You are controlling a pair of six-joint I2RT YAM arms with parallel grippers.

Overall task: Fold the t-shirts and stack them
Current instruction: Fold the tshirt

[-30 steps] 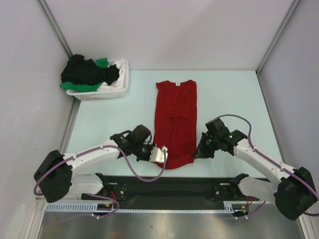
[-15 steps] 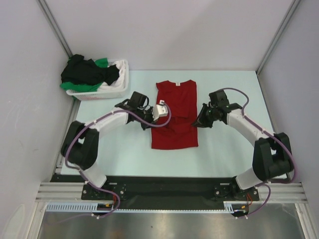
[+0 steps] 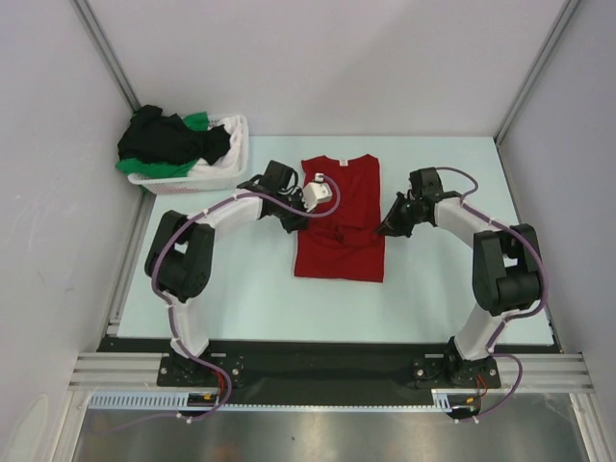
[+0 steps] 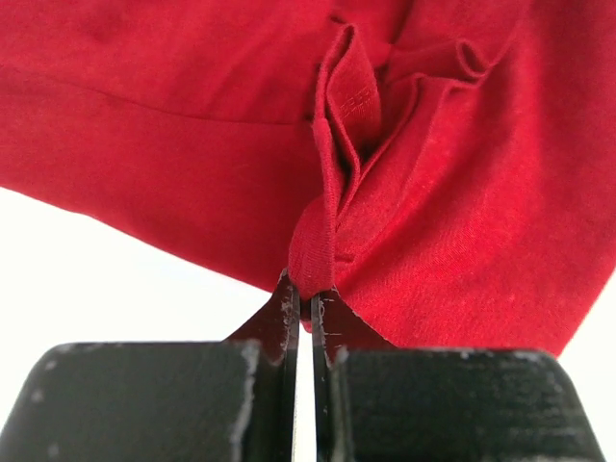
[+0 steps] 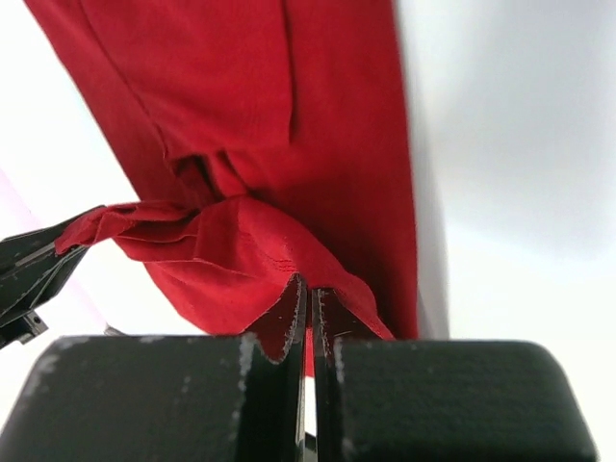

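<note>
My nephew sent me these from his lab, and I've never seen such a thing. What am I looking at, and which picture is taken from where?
These are two robot arms bolted at the near edge of a pale table. The wide picture looks down from above and behind them. The two close-ups come from small cameras on the wrists, so the black shapes at the bottom are each arm's own fingers. A red t-shirt lies in the middle, with its collar away from the arms. The left fingers and the right fingers are each shut on a pinch of its cloth, one at each side, apparently to fold it. At the far left stands a white basket heaped with a black shirt and a green shirt.
</note>
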